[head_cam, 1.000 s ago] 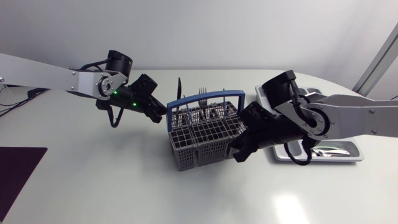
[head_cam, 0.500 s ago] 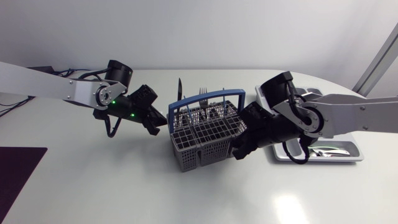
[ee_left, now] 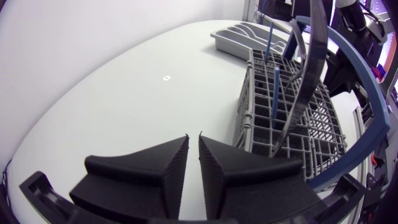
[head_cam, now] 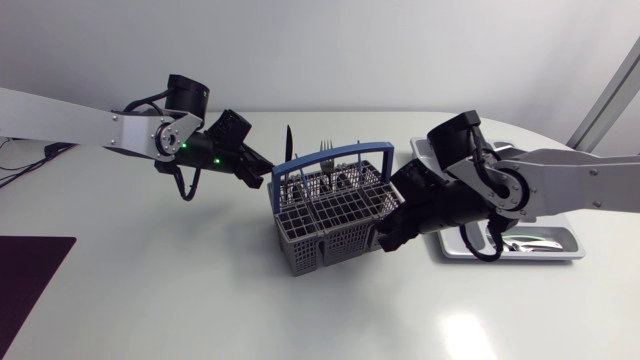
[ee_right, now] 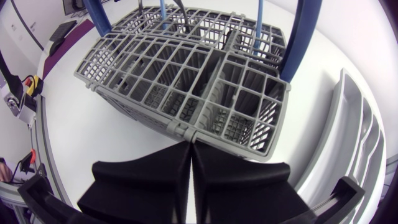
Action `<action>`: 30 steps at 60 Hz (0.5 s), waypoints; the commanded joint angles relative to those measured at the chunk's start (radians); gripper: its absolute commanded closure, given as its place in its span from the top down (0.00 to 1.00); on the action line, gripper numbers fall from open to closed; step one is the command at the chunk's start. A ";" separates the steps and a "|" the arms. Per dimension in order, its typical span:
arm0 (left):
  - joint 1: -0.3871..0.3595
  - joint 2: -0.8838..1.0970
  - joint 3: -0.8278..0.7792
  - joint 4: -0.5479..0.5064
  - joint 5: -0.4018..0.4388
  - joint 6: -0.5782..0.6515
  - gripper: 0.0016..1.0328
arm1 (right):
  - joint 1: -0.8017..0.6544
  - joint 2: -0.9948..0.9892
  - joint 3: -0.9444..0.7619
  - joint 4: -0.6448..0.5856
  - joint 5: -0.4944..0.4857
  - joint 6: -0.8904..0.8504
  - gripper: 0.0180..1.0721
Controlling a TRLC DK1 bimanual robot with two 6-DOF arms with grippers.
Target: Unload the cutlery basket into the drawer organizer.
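Both closed, empty: left gripper (ee_left: 193, 137), right gripper (ee_right: 189, 145) at opposite sides of basket (head_cam: 303, 254); forks (head_cam: 326, 151) tines-up.

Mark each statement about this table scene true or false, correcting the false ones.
1. The basket has a blue handle. True.
2. The left claw grips a fork. False: it is shut on nothing, beside the basket.
3. Cutlery stands upright in the basket. True.
4. The drawer organizer lies at the robot's left of the basket. False: it lies at the robot's right of it.
5. The right claw is wide open. False: its fingers are together.
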 commanded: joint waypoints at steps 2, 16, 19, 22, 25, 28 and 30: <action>-0.003 0.012 -0.022 -0.046 0.040 0.032 0.15 | -0.020 0.017 0.006 0.013 0.006 0.025 0.06; -0.030 -0.071 -0.111 -0.139 0.090 0.145 0.15 | -0.027 0.041 0.046 0.016 0.014 0.033 0.06; -0.039 -0.088 -0.129 -0.148 0.095 0.159 0.15 | -0.029 0.047 0.058 0.015 0.014 0.033 0.06; -0.049 -0.112 -0.151 -0.157 0.116 0.168 0.15 | -0.034 0.053 0.071 0.013 0.017 0.033 0.06; -0.061 -0.129 -0.164 -0.176 0.120 0.183 0.15 | -0.035 0.056 0.083 0.013 0.018 0.033 0.06; -0.078 -0.151 -0.180 -0.190 0.123 0.188 0.15 | -0.035 0.063 0.095 0.013 0.020 0.034 0.06; -0.092 -0.168 -0.194 -0.197 0.124 0.191 0.15 | -0.035 0.070 0.104 0.013 0.022 0.038 0.06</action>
